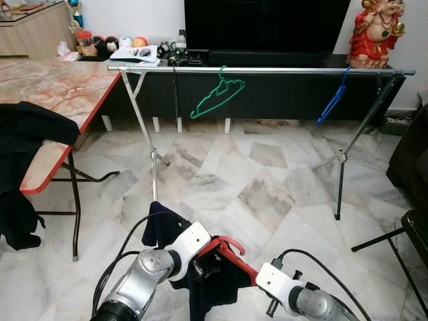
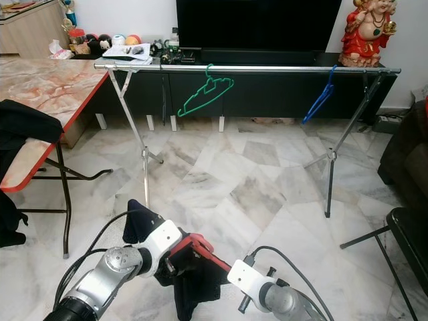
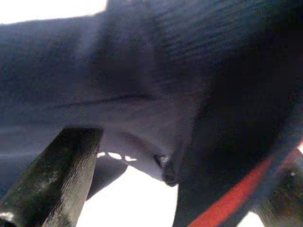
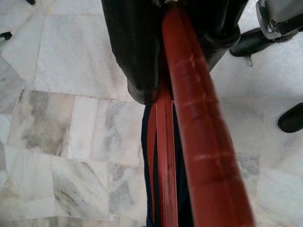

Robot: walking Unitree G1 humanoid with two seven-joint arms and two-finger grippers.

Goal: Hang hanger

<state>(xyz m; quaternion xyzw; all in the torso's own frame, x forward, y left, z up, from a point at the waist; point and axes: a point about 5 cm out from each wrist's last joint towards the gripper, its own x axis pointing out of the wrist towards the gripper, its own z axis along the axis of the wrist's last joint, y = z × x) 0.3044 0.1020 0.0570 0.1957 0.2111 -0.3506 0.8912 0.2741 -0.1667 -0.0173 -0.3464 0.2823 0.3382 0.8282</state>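
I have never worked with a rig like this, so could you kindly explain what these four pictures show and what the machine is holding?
It is a two-armed robot. The two wide pictures come from its head camera, looking down past its silver arms at a marble floor. The two close-ups come from cameras on its wrists. Between them, the left gripper and right gripper carry a red hanger with a dark garment draped on it. The right wrist view looks along that hanger close up. Ahead stands a metal drying rack with a green hanger and a blue hanger already on its rail. To the robot's left is a table with black clothing on it.
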